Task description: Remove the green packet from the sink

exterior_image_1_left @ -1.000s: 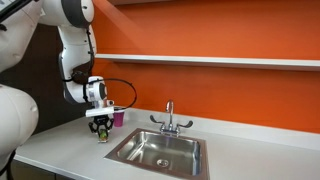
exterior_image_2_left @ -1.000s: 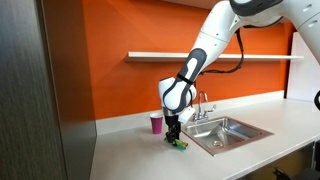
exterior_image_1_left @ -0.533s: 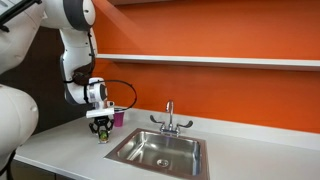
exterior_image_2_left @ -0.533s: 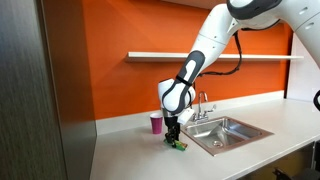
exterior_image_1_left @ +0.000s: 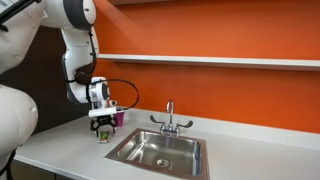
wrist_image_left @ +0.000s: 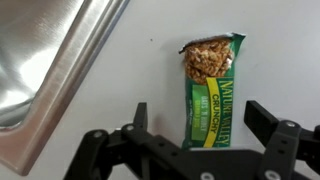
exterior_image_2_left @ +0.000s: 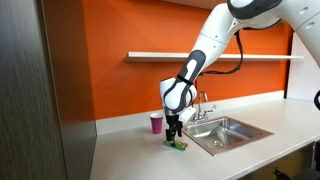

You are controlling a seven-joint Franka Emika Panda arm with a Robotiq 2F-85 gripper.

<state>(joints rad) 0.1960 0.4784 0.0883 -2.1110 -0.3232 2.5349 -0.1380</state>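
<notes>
The green packet (wrist_image_left: 212, 92), a granola bar wrapper, lies flat on the white counter just beside the sink's rim (wrist_image_left: 72, 70). My gripper (wrist_image_left: 203, 122) hovers right above it, open, one finger on each side of the packet and neither touching it. In both exterior views the gripper (exterior_image_1_left: 103, 127) (exterior_image_2_left: 175, 131) hangs over the packet (exterior_image_1_left: 102, 138) (exterior_image_2_left: 178, 145) on the counter, outside the steel sink (exterior_image_1_left: 185, 160) (exterior_image_2_left: 203, 139).
A small pink cup (exterior_image_1_left: 119, 118) (exterior_image_2_left: 156, 123) stands on the counter close behind the gripper. The chrome tap (exterior_image_1_left: 170, 120) (exterior_image_2_left: 203, 104) rises at the back of the sink. An orange wall with a shelf (exterior_image_1_left: 210, 61) runs behind.
The jaws have opened and let go of the green packet, which now rests on the counter. The gripper has lifted slightly.
</notes>
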